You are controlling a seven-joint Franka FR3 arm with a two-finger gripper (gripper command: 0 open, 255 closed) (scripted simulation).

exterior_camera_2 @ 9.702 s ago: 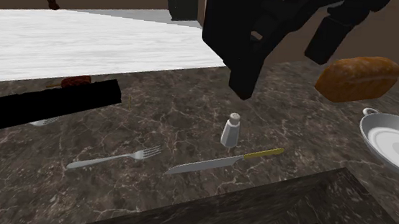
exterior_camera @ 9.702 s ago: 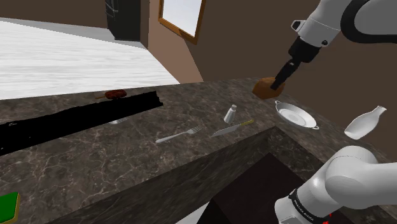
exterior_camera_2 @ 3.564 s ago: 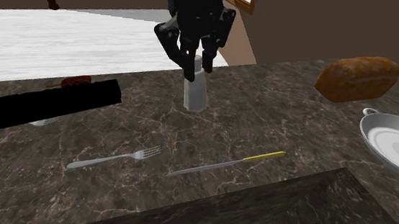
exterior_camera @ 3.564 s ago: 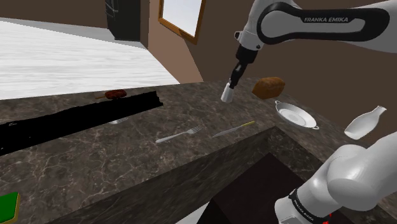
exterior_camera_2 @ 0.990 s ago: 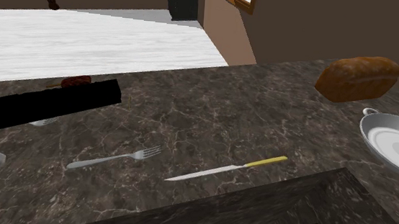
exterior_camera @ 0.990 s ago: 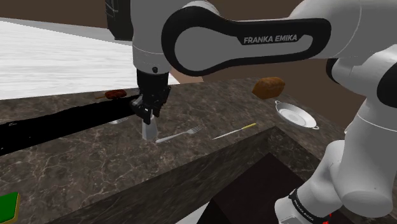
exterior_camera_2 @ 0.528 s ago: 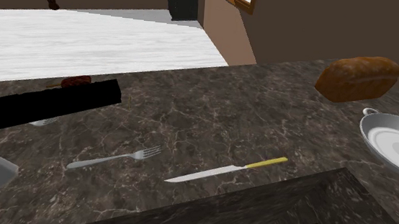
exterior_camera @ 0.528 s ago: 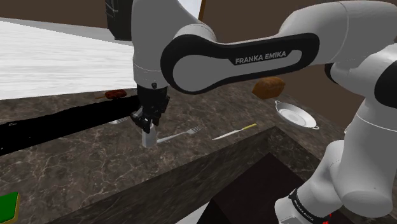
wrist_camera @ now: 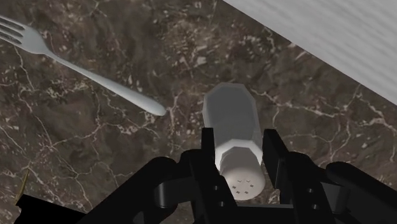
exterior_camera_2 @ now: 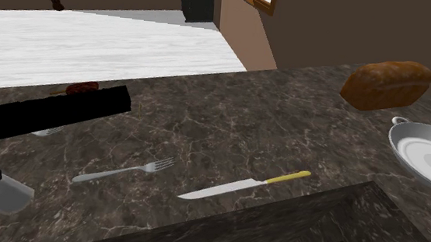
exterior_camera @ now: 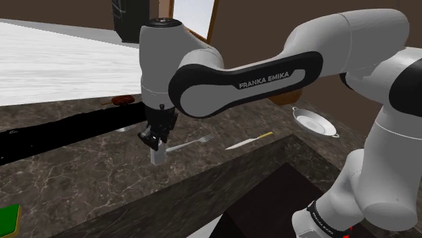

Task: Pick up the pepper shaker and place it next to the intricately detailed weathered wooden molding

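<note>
The gripper [exterior_camera: 155,142], clamped on the capped end of the pale pepper shaker [wrist_camera: 232,121], is holding it base-down just over the surface [exterior_camera: 101,182], the long black molding [exterior_camera: 67,132] lying near, toward the shoulder view's left.

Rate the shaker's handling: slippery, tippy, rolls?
Probably rigid: the pincer clasps the shaker near its cap with no visible deformation. Smooth sides may slip. Tall and narrow, so likely to tip if set down tilted.
</note>
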